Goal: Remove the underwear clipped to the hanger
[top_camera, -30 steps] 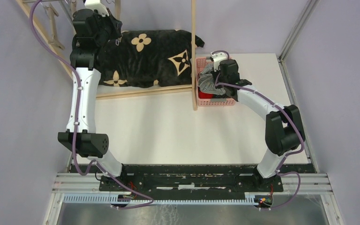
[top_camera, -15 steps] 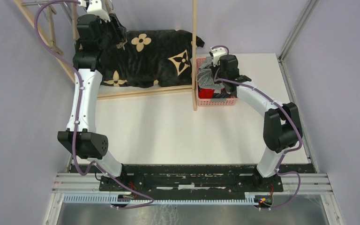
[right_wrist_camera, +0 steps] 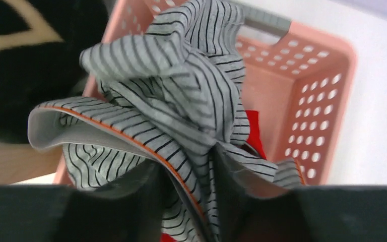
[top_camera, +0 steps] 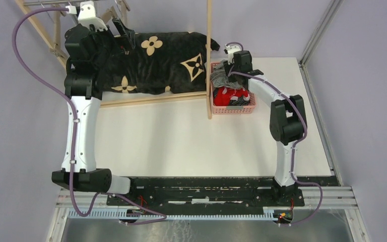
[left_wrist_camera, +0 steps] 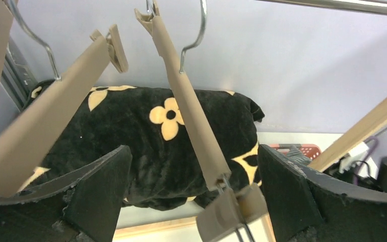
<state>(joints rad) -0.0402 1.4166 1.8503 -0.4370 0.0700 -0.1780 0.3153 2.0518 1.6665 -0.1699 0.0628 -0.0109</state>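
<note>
The grey fine-striped underwear (right_wrist_camera: 181, 96) hangs bunched over the pink basket (right_wrist_camera: 307, 85), a fold still draped between my right gripper's (right_wrist_camera: 186, 196) parted fingers, loosely, with a dark gap beside it. Red underwear (top_camera: 229, 96) lies in the basket (top_camera: 252, 107) beside the grey underwear (top_camera: 220, 78). My right gripper (top_camera: 228, 69) hovers over the basket's far end. My left gripper (left_wrist_camera: 194, 194) is raised at the rail and stands wide open around a beige hanger (left_wrist_camera: 191, 111) and its bare clip (left_wrist_camera: 227, 212), touching neither. No cloth hangs from the hangers in view.
A black cushion with beige flowers (top_camera: 156, 60) lies under the rail. A wooden post (top_camera: 209, 55) stands between cushion and basket. More beige hangers (left_wrist_camera: 60, 96) hang at the left on the metal rail (left_wrist_camera: 342, 5). Purple walls close in at the back and sides.
My left gripper has opened wide. My right gripper has moved to the basket's far end and its jaws have parted, and more of the red underwear shows.
</note>
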